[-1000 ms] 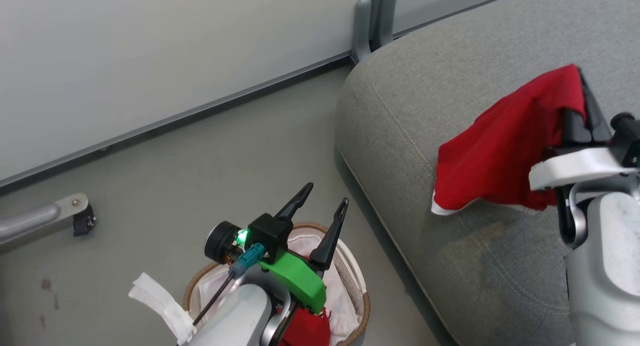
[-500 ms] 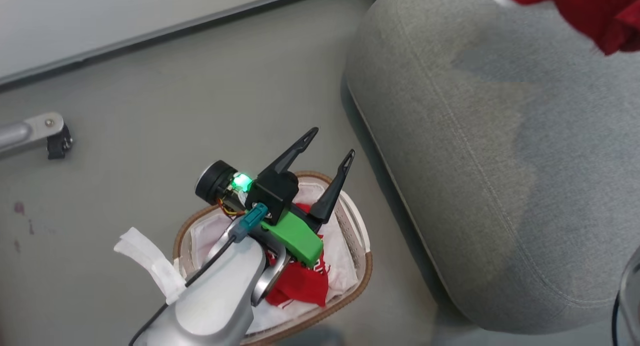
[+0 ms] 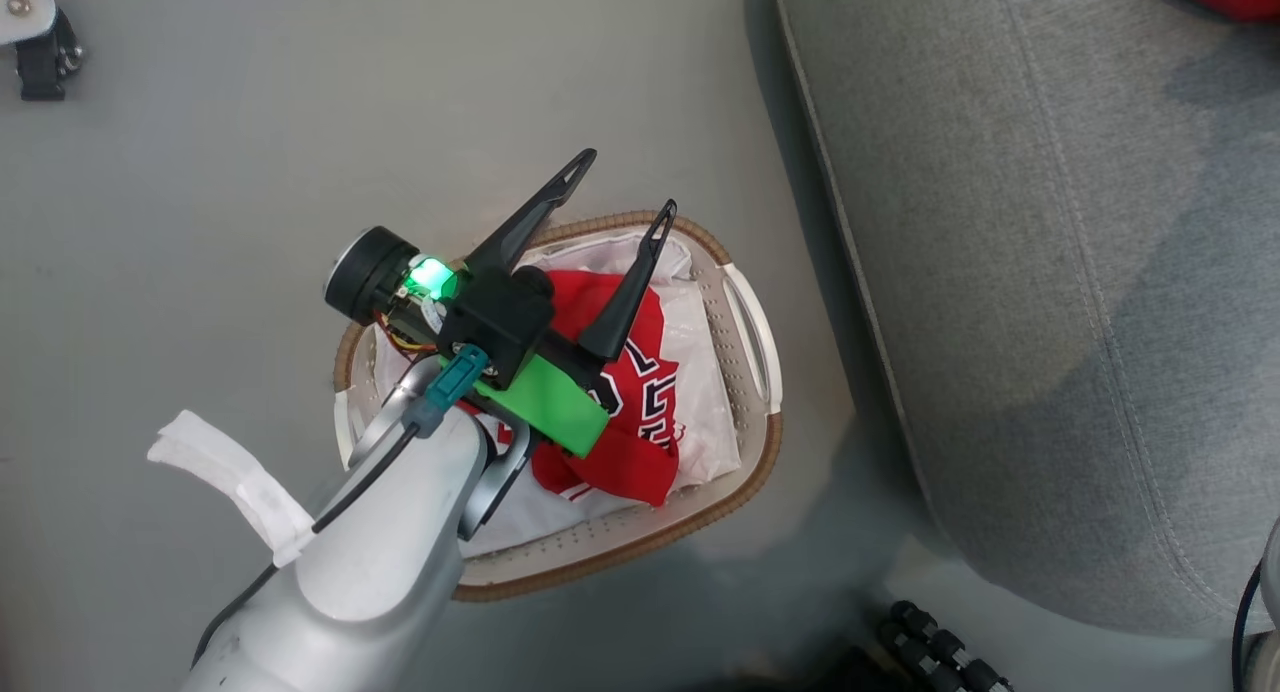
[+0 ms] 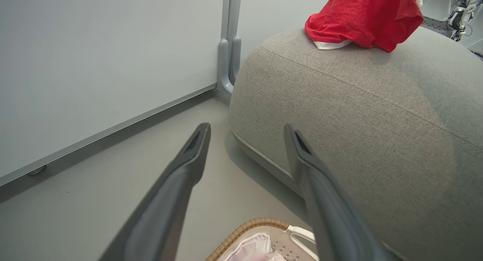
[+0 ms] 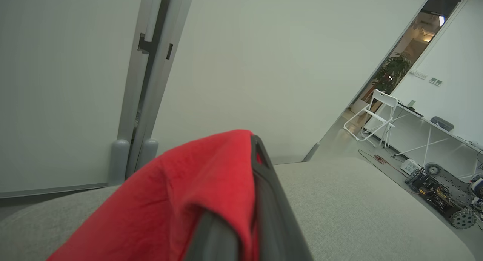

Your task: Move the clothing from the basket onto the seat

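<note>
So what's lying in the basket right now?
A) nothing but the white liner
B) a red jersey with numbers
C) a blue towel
B: a red jersey with black-and-white numbers lies in the basket, beneath the open left gripper.

Jersey [image 3: 640, 462]: black-and-white numerals just beside the left claw [image 3: 626, 179], partly hidden under it; digits unreadable.

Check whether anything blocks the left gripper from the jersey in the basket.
Nothing visible does. The left gripper hovers with jaws open above the basket, and the jersey lies uncovered on the white liner below it. The right gripper grips the red garment with white trim over the seat.
</note>
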Robot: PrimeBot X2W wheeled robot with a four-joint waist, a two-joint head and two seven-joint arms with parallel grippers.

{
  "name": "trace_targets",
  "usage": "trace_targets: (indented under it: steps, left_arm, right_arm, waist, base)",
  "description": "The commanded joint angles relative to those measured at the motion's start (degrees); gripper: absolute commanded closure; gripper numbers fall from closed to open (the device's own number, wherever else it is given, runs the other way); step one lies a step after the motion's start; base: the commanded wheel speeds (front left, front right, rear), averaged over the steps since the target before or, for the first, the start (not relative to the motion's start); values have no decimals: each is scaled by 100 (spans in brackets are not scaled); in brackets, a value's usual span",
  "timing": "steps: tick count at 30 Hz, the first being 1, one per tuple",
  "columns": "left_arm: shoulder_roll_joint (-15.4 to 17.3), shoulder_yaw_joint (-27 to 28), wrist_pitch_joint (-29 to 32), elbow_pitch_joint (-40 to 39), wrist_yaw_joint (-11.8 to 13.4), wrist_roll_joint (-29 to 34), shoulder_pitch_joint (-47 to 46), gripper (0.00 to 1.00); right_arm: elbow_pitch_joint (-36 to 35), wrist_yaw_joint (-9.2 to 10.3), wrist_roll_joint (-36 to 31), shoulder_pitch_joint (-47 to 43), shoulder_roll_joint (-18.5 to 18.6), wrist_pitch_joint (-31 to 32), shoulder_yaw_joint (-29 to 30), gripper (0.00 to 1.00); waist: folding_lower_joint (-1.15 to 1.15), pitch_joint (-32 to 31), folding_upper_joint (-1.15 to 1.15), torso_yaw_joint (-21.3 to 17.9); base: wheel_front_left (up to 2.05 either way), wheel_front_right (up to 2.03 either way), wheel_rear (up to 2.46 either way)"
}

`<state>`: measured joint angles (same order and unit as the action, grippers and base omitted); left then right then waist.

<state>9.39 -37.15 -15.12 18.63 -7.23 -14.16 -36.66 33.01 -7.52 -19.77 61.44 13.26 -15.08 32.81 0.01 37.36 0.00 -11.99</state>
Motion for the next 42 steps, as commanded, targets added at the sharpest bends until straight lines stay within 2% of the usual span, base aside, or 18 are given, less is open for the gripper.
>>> trace_targets:
  steps: [1, 10, 11, 12, 13, 14, 15, 27, 36, 42]
  left_arm:
    - [26, 32, -5, -35, 8, 27, -63, 0]
    - [51, 184, -5, 1, 12, 64, 122, 0]
    - [39, 198, -5, 17, 11, 55, 141, 0]
    - [32, 213, -5, 30, 11, 42, 160, 0]
    - [21, 230, -5, 49, 9, 27, 178, 0]
    - [9, 243, -5, 64, 7, 14, 193, 0]
    - [-5, 249, -5, 82, 5, 4, 216, 0]
    - [-117, 727, -5, -15, 32, -160, 716, 0]
    - [-302, 1284, -5, -11, 1, -245, 1258, 0]
    - [-436, 1802, -4, 25, -8, -343, 1709, 0]
  right_arm:
    - [36, 6, -55, -141, -5, -14, 4, 100]
    - [176, 6, 50, -739, -232, -14, -262, 100]
    - [177, 6, 89, -787, -241, -14, -295, 95]
    - [182, 6, 114, -843, -254, -14, -317, 82]
    - [164, 6, 140, -914, -268, -14, -338, 53]
    - [168, 6, 156, -979, -280, -14, -372, 20]
    - [186, 6, 181, -1054, -281, -14, -414, 0]
    - [23, 6, 518, -1961, -401, -14, -672, 0]
    - [-226, 6, 516, -2484, -300, -14, -1159, 0]
    - [-398, 6, 619, -2692, -381, -14, -1427, 0]
  waist:
    - [-1, 341, 0, 124]
    - [-1, 284, 0, -8]
    - [-1, 250, 0, -21]
    - [-1, 217, 0, -33]
    - [-1, 180, 0, -39]
    - [-1, 142, 0, -42]
    - [-1, 98, 0, -40]
    - [-1, -795, 0, 42]
    - [-1, -1823, 0, 298]
    - [-1, -2528, 0, 563]
  base:
    - [0, 0, 0]
    - [0, 0, 0]
    - [0, 0, 0]
    - [0, 0, 0]
    - [0, 0, 0]
    - [0, 0, 0]
    - [0, 0, 0]
    - [0, 0, 0]
    - [0, 0, 0]
    - [0, 0, 0]
